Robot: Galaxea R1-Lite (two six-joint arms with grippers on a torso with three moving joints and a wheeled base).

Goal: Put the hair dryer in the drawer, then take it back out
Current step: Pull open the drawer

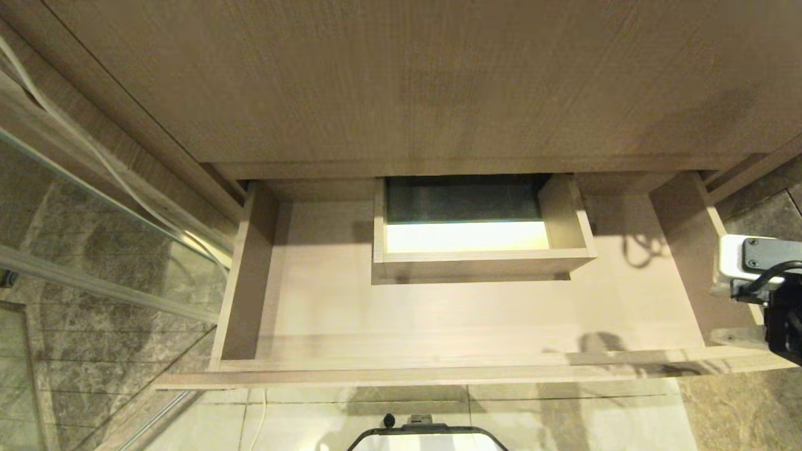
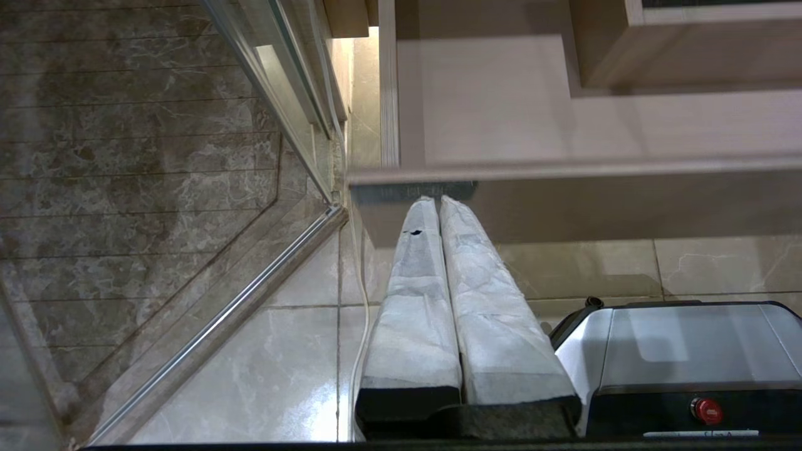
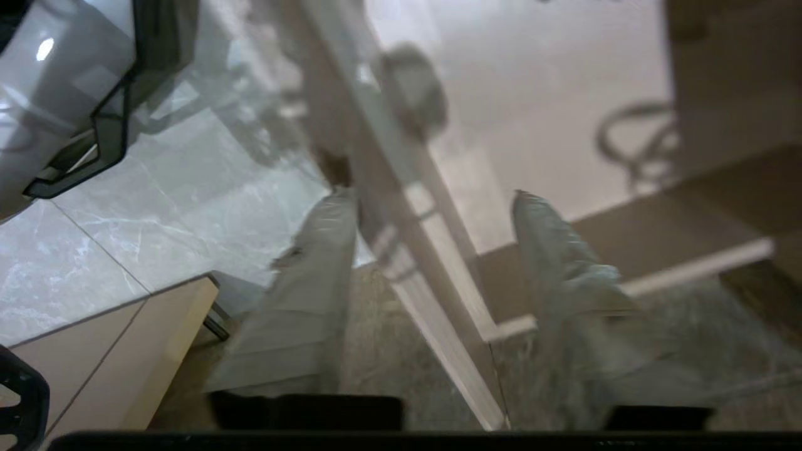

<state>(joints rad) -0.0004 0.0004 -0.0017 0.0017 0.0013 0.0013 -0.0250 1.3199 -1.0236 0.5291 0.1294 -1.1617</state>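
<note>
1. Marble-look tiles surround a wood-grain vanity whose drawer (image 1: 438,313) stands pulled out, its floor bare but for shadows; the hair dryer appears in none of the 3 views.
2. Right gripper (image 3: 432,200) has its fingers apart, straddling the drawer's front edge at the right corner and holding nothing.
3. Judgement: close the right gripper on the front panel.
4. Only the left wrist view shows the left gripper (image 2: 438,202), fingers pressed together, parked below the drawer front.
</note>
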